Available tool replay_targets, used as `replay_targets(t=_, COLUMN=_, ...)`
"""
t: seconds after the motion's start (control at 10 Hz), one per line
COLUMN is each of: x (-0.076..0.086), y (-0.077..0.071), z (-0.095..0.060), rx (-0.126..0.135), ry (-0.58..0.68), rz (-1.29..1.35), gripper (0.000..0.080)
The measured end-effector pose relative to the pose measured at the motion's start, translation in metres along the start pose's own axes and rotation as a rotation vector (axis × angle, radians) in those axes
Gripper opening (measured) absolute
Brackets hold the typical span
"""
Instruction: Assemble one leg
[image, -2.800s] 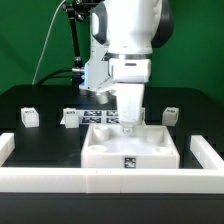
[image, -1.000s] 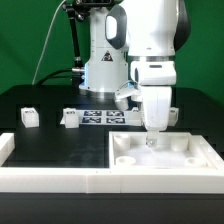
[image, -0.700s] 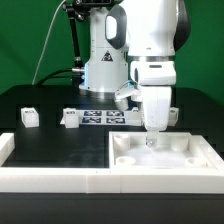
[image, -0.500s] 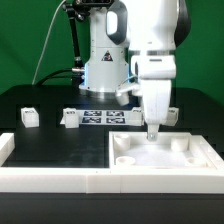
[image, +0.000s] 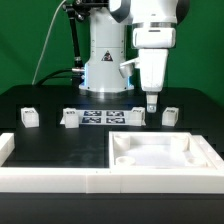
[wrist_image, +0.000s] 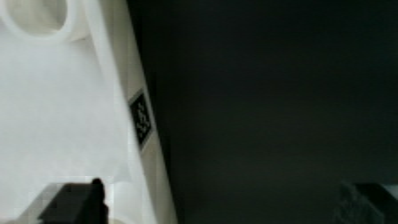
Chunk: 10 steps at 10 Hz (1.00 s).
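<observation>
Black counter (image: 40, 145), a white rail (image: 60, 180) along its near edge, green backdrop behind the arm. The tool (image: 150, 104) hangs in the air, clear of everything, above the far edge of the white panel (image: 160, 157). The wrist view agrees: the tool (wrist_image: 222, 203) is spread wide, with one fingertip (wrist_image: 75, 200) over the panel (wrist_image: 71, 130) and the other over bare counter. Nothing sits between them, so I log it as empty. The panel lies flat at the exterior view's right, close against the rail, recessed side up. Its corner sockets (image: 123, 144) look vacant to me, and the one socket (wrist_image: 39, 20) the wrist camera catches is bare too. All four legs stand loose on the counter in a row behind the panel. The nearest leg (image: 137, 116) is almost under the tool, just beside the marker board (image: 100, 118). A second leg (image: 171, 116) stands a little toward the exterior view's right. A third leg (image: 70, 119) and a fourth leg (image: 29, 116) are well off to that view's left. My judgement is that the panel is staged and ready, but no leg is fitted yet. Picking a leg up, carrying it to a socket and seating it are all left to do.
</observation>
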<state>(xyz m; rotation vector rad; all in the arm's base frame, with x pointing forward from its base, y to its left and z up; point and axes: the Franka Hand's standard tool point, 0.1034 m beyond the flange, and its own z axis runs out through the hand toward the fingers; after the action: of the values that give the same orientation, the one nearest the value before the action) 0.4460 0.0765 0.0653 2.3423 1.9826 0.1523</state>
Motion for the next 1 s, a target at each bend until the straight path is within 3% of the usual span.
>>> replay_targets(t=0.4, x=0.000, y=-0.001, z=0.001, rx=0.005, ry=0.004, rz=0.308, gripper=0.0648)
replay_targets(t=0.5, x=-0.004, y=-0.009, z=0.004, rx=0.007, ry=0.017, rz=0.462, gripper=0.0648)
replay_targets(t=1.0, x=-0.002, y=-0.029, z=0.013, rx=0.057, ry=0.014, rz=1.036, gripper=0.0648)
